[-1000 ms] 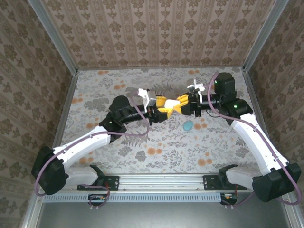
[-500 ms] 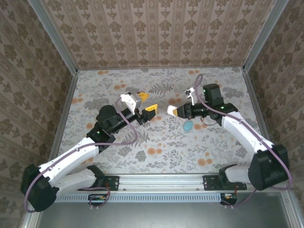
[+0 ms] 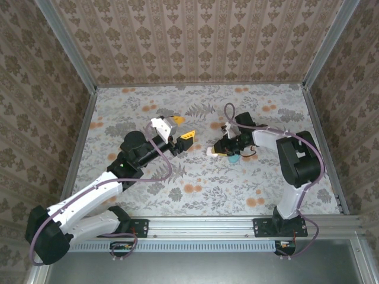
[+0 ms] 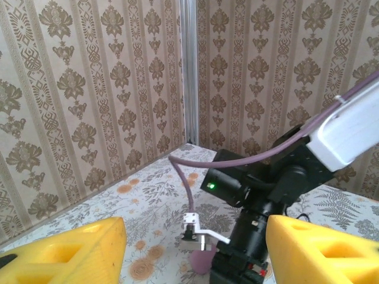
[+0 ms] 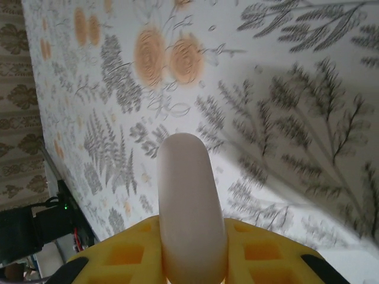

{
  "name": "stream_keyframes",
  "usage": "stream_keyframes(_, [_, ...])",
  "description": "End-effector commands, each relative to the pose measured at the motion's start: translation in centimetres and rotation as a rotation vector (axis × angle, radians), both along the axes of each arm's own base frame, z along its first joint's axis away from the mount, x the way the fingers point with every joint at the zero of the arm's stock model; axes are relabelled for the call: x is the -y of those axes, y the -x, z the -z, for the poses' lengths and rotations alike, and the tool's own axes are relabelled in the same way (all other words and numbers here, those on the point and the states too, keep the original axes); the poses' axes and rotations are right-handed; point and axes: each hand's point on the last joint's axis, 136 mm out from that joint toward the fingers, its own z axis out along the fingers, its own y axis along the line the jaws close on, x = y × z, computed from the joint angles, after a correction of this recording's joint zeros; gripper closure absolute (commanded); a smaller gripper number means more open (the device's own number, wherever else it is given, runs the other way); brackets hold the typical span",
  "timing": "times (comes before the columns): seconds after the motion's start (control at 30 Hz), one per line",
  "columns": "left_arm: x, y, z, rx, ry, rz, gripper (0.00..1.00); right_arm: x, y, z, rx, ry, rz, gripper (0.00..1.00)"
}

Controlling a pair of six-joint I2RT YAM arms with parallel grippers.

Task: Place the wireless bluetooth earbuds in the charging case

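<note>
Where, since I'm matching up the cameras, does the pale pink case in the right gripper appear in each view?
Top external: pale pink case right of centre, at the right gripper tip.
Left wrist: the case not in view.
Right wrist: the case bottom centre, between yellow fingers.
Shared landmark: the floral table.

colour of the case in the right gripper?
Pale pink case; right wrist view shows it best.

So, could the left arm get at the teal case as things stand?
Probably not cleanly. The left gripper is open and empty, but the right gripper, shut on a pink case, sits between it and the teal case.
</note>
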Motion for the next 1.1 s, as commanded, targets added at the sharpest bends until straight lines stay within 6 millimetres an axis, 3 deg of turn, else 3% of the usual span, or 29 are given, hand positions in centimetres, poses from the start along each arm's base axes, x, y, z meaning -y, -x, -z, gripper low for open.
stream_keyframes(0.0, [-0.7,-0.1,-0.6,0.023,-0.003,-0.027,0.35,-0.1,-1.1,0.0,-0.012,0.015,-0.004,0.76])
stream_keyframes(0.47, [-0.3,-0.8,0.0,0.013,-0.037,-0.034,0.35,1.2,-1.5,2.3,-0.074,0.146,-0.008,0.72])
stream_keyframes(0.6, [-0.2,-0.8,0.0,0.010,-0.040,-0.028,0.35,1.5,-1.6,2.0,-0.072,0.167,-0.008,0.63])
stream_keyframes(0.7, [-0.3,-1.0,0.1,0.012,-0.045,-0.039,0.35,2.2,-1.7,1.5,-0.055,0.215,0.004,0.51])
stream_keyframes(0.8, [-0.5,-1.1,0.2,0.016,-0.058,-0.048,0.35,2.7,-1.6,-0.7,-0.020,0.235,0.011,0.40])
stream_keyframes(0.9, [-0.9,-1.6,0.3,0.018,-0.067,-0.081,0.35,4.2,-2.0,-4.1,0.075,0.313,0.049,0.28])
stream_keyframes(1.0, [-1.6,-2.4,0.8,0.016,-0.079,-0.129,0.34,6.1,-3.0,-8.9,0.255,0.383,0.121,0.18])
stream_keyframes(1.07, [-2.6,-3.9,1.6,-0.007,-0.101,-0.216,0.32,8.9,-3.8,-12.4,0.433,0.477,0.235,0.13])
